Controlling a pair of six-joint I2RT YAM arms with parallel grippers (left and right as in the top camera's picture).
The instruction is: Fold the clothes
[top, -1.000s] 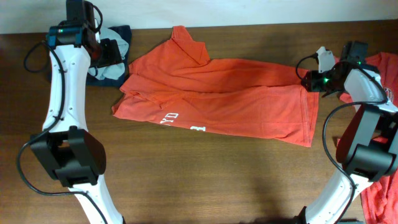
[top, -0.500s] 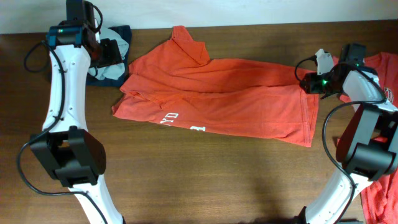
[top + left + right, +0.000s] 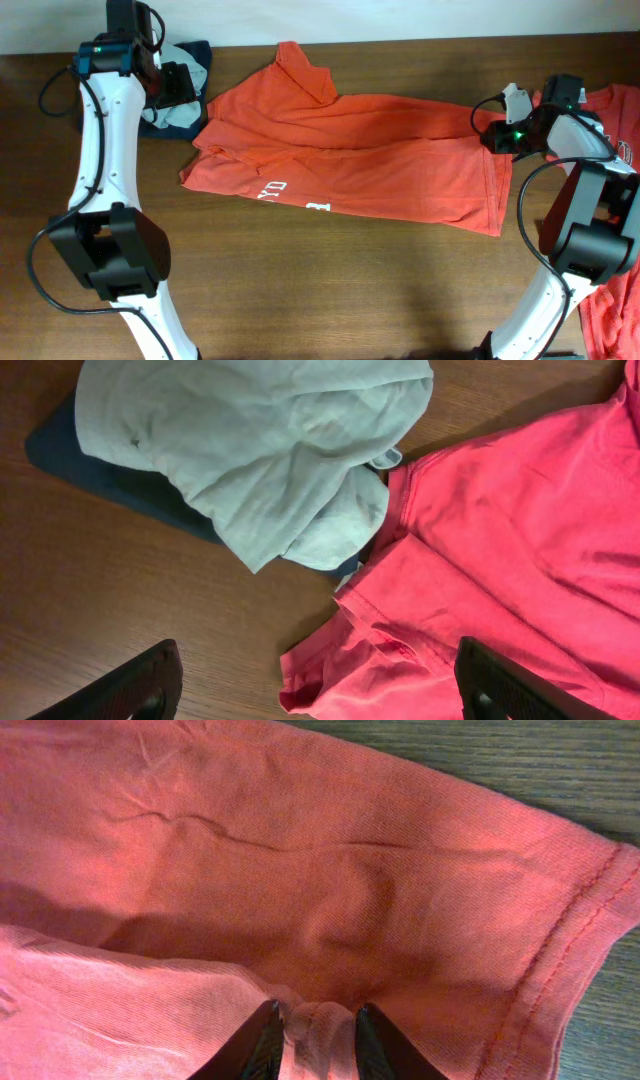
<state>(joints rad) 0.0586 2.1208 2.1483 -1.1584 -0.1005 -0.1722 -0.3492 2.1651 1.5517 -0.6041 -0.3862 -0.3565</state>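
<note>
An orange-red T-shirt (image 3: 350,150) lies spread and creased across the middle of the table, white lettering (image 3: 290,196) showing at its front edge. My right gripper (image 3: 493,128) is at its right end. In the right wrist view the gripper (image 3: 313,1035) is shut on a raised fold of the shirt (image 3: 300,850), close to the stitched hem (image 3: 570,950). My left gripper (image 3: 185,85) hovers at the shirt's left end. It (image 3: 315,690) stands wide open near the sleeve (image 3: 400,650), holding nothing.
A pale blue cloth (image 3: 260,450) lies on a dark navy one (image 3: 90,470) at the back left, touching the shirt. A second orange-red T-shirt (image 3: 615,110) lies behind the right arm at the table's right edge. Bare wood (image 3: 330,290) runs along the front.
My right gripper has shifted slightly left onto the shirt's right end and closed its fingers on a fold of fabric. The left arm has not moved.
</note>
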